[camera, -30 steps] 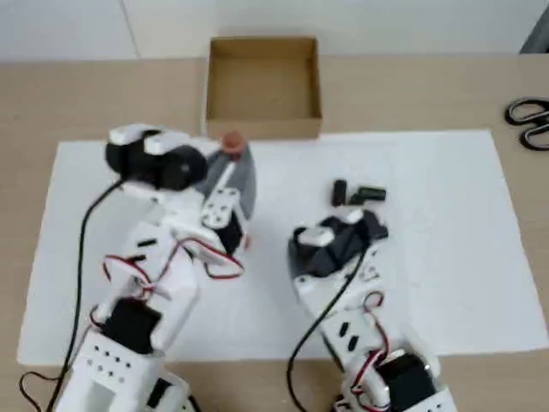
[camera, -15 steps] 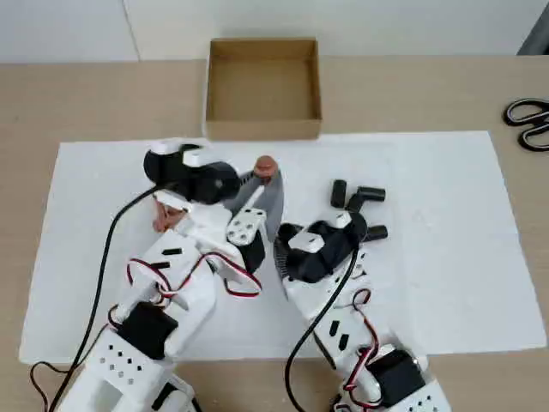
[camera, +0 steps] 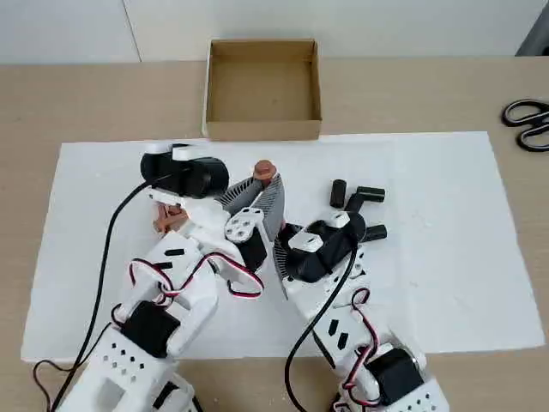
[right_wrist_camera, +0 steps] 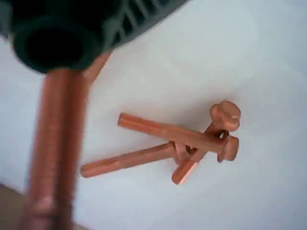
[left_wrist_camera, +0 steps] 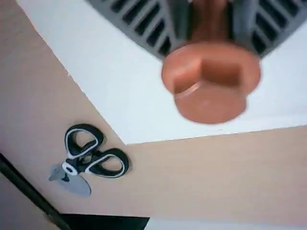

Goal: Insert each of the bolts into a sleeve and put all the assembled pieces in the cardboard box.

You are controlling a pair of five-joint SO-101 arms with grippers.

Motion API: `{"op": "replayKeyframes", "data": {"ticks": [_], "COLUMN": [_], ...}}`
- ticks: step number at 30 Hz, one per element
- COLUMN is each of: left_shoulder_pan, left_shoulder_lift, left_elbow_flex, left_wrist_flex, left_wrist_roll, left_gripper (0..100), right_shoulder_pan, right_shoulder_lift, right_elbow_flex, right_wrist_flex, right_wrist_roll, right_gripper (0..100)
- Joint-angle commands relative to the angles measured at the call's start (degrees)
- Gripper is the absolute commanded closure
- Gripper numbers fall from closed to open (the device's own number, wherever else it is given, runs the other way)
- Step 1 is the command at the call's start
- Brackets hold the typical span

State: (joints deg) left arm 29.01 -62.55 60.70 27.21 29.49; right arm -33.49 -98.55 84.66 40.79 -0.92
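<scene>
Left gripper: jaws clamped on 1 bolt, gripped along the shaft, hex head sticking out past my fingers. It is held above the white sheet, in the gap between my 2 arms.

Right gripper: closed around 1 black sleeve, open bore facing the wrist camera. The bolt's shaft runs right by that mouth. I cannot tell if the tip has gone in, and it looks beside the bore rather than inside it.

Cardboard box: at the far edge of the sheet, nothing in it. 0 assembled pieces delivered.

Loose bolts: 3 in a crossed heap on the sheet, touching each other, and 1 more apart from them, on my left arm's side.

Loose sleeves: about 4 near my right arm, 1 partly tucked against it, so the count is rough.

Scissors: off the sheet on the bare table, well apart from the work.

My reading: this is the 1st pairing, at the alignment stage and not yet seated. Left to do are this insertion and the drop into the box, then 4 more bolt-and-sleeve rounds. The task is in its early part.
</scene>
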Motion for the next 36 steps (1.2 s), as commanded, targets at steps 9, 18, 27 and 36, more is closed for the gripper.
{"op": "replayKeyframes", "data": {"ticks": [9,18,27,36], "left_shoulder_pan": [3.2,2.9,2.8,1.6], "left_shoulder_lift": [-1.1,-1.2,-1.2,-1.2], "left_elbow_flex": [1.3,2.7,2.9,2.9], "left_wrist_flex": [-0.2,-0.5,-3.1,-4.9], "left_wrist_roll": [0.3,-2.3,-2.4,-2.4], "left_gripper": [99,99,99,99], "right_shoulder_pan": [-0.3,-0.3,-0.3,-0.3], "right_shoulder_lift": [-0.8,-0.8,-0.8,-0.8], "right_elbow_flex": [-0.2,-0.2,-0.2,-0.2], "right_wrist_flex": [-1.6,-1.6,-1.6,-1.6], "right_wrist_roll": [-0.4,-0.4,-0.4,-0.4], "right_gripper": [99.5,99.5,99.5,99.5]}}
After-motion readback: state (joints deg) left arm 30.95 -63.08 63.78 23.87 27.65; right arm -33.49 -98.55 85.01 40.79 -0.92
